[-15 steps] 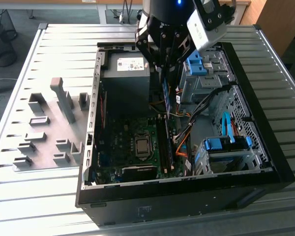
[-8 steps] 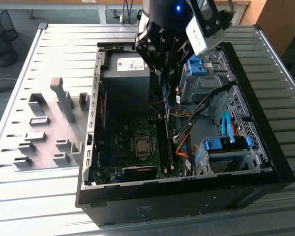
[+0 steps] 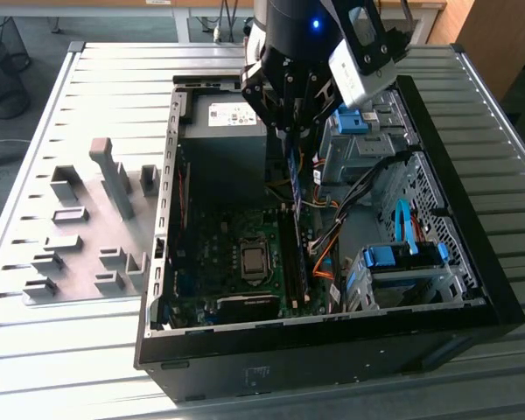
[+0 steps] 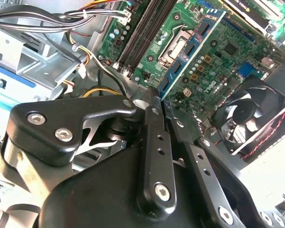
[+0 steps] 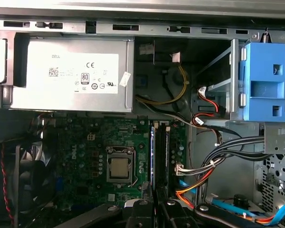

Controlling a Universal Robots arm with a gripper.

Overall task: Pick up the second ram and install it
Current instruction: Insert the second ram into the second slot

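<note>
The hand (image 3: 290,131) hangs inside the open computer case (image 3: 472,289), above the green main board (image 3: 236,254). Its two fingers (image 4: 154,142) are drawn narrow and pinch the second ram (image 3: 296,179) by one short end. The stick hangs edge-on from the fingertips, its long side running away from the hand down toward the board, a blue-green strip with small dark chips in a row. In the second wrist view the stick (image 4: 192,50) reaches out from between the fingertips and crosses in front of the processor socket (image 4: 173,47); its far end is clear of the board, and whether any part touches a slot cannot be told.

In the exterior view the stick's lower end lies just above the long dark memory slots (image 3: 293,262), which run beside the processor socket on the exterior view's right. In the first wrist view one blue-edged stick (image 5: 152,152) already stands in the slot nearest the socket, with a dark slot (image 5: 165,154) just beside it, directly ahead of the hand.

A grey power supply (image 5: 66,76) sits at the far wall of the case, a blue drive bracket (image 5: 266,80) to one side, and a fan (image 4: 249,114) near the board's edge. On the tabletop (image 3: 114,350) outside the case, on the exterior view's left, stand several grey holder blocks (image 3: 114,179).
</note>
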